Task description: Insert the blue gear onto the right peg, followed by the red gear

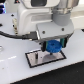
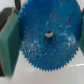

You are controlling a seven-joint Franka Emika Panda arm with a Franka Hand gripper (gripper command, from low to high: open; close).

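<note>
My gripper [image 1: 54,45] is clamped on the blue gear [image 1: 53,47], its teal fingers [image 2: 9,42] pressing opposite edges of the toothed disc. I hold it flat, just above the black-framed grey plate [image 1: 37,58], so its centre hole [image 2: 48,35] can drop over a pin. I cannot make out the right peg; the gear and arm likely hide it. The red gear is nowhere in view.
</note>
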